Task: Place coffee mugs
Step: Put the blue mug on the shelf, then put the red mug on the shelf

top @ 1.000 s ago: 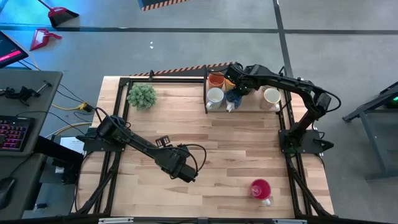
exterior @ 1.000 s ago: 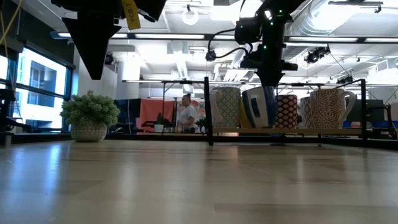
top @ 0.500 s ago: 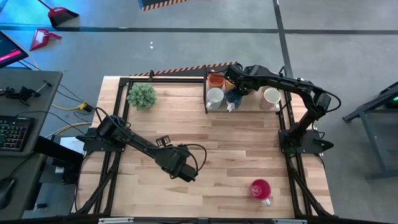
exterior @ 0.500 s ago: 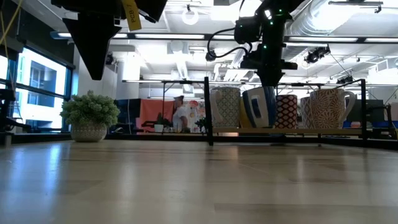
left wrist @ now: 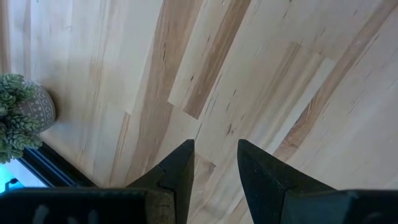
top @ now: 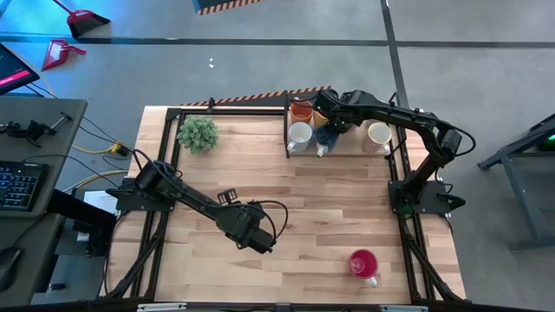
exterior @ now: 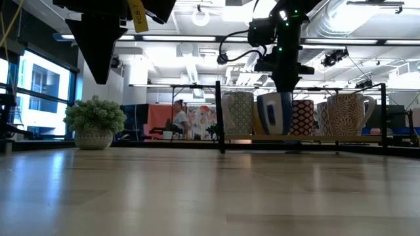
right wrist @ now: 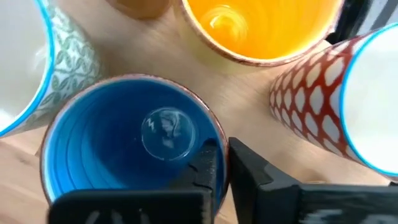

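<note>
Blue mug: stood among the other mugs at the bench's far edge.
Right pincer: straddling the blue mug's rim, one finger inside, one outside, clamped on it.
Left pincer: parted, nothing held, over bare bench.

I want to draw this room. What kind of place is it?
Probably a robot lab or workshop: a wooden table in a black frame, a keyboard on a desk alongside, and bare ceiling ducts.
</note>
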`<control>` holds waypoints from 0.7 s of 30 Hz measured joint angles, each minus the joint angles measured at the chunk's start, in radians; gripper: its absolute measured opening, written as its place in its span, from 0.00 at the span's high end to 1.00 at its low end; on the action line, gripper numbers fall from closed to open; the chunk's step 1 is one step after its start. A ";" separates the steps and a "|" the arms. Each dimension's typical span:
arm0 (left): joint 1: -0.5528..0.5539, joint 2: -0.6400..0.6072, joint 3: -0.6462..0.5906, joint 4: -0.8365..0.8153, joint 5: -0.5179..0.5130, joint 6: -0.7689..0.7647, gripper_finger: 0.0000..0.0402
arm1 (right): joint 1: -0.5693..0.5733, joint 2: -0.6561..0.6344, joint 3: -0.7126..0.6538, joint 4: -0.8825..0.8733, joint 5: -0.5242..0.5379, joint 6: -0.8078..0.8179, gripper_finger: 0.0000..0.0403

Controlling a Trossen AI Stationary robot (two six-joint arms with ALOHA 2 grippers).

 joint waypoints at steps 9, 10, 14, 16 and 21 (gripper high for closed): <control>0.000 0.000 0.000 0.000 0.000 0.009 0.72 | 0.000 0.000 0.000 0.003 0.007 0.006 0.77; 0.000 0.000 0.000 0.000 0.000 0.009 0.72 | 0.000 0.000 0.000 0.003 0.008 0.007 0.76; 0.000 0.000 0.000 0.000 0.000 0.009 0.72 | 0.000 0.000 0.002 0.001 0.012 0.007 0.73; 0.000 0.000 0.000 -0.001 0.000 0.010 0.72 | 0.000 0.000 0.011 0.001 0.014 0.007 0.73; 0.000 0.000 0.000 -0.002 0.000 0.010 0.72 | 0.000 0.000 0.067 -0.027 0.021 0.007 0.73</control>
